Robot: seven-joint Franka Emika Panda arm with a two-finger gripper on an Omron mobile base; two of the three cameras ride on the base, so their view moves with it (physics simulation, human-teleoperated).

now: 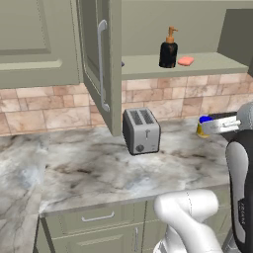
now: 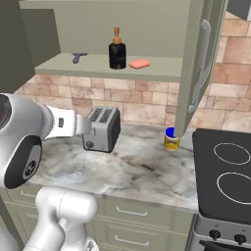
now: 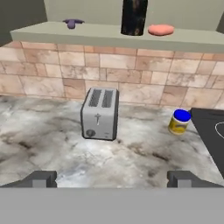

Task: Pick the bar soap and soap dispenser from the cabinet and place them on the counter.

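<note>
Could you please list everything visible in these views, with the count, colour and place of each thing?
soap dispenser: one, black with orange pump, on the cabinet shelf
bar soap: one, salmon pink, on the shelf right beside the dispenser
small purple thing: one, on the shelf's left part; too small to name
cabinet: one, olive green, doors open, above the counter
toaster: one, silver, on the counter by the wall
jar: one, yellow with blue lid, on the counter near the stove
counter: one, marbled grey-beige
stove: one, black top, right of the counter
gripper: one, dark fingers, open, above the counter
</note>
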